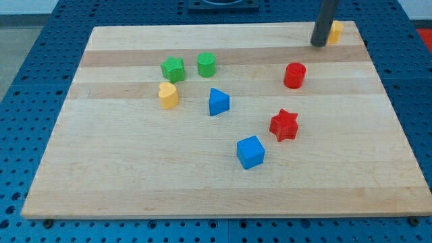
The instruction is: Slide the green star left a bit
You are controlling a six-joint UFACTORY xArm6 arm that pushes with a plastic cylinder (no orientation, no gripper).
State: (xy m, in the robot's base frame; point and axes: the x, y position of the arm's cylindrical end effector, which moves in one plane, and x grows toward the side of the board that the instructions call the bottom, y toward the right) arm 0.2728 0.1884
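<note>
Closest to the view's bottom sits a blue cube (250,152), matte plastic with crisp edges, turned a little askew on the pale wooden board (135,182). Just above it and to the view's right is a red star (284,125), and higher again a red cylinder (294,75) stands on end. Toward the middle lies a blue triangular block (218,102). On the view's left a yellow heart-shaped block (168,95) sits just below the green star (173,69), which has a green cylinder (206,65) just beside it on the view's right; all three are near one another but apart. The board shows long planks of light wood with faint grain bands, and it rests on a blue perforated table (30,54). At the view's top right the dark rod comes down, its tip (317,44) planted on the board, just beside a yellow block (335,31) half hidden behind it; its shape cannot be made out. That tip is well apart from the green star. The arm carries no pincer, so nothing is held.
</note>
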